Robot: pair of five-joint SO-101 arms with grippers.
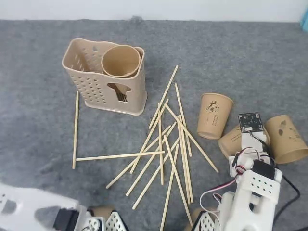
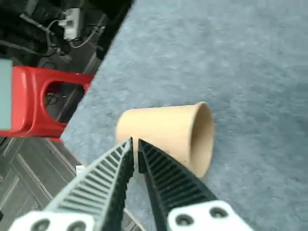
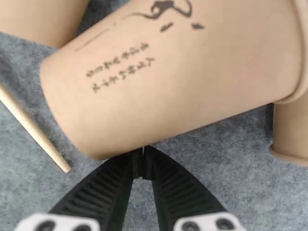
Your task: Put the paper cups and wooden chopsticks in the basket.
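one paper cup (image 1: 120, 61) already sits in the basket (image 1: 103, 77), mouth up, at the end nearer the chopsticks; the basket stands upright at the far left of the grey mat (image 1: 231, 57); the wooden chopsticks (image 1: 163, 144) lie loose on the mat in a crossed heap just right of the basket, with one single stick (image 1: 75, 130) apart on its left; three more cups are on the mat right of the heap: a printed cup (image 1: 214, 115), a middle cup (image 1: 231, 141) on its side partly under the right arm (image 1: 252, 185), and an outer cup (image 1: 286, 138) on its side; in the right wrist view the right gripper (image 3: 143, 161) has its jaws closed on nothing, tips right at the wall of the middle cup; i cannot tell if they touch; the left gripper (image 2: 134, 147), jaws also pressed together and empty, sits just before a plain cup (image 2: 166, 132) lying on its side near the mat's edge; a red stool (image 2: 43, 103) stands on the floor beyond.
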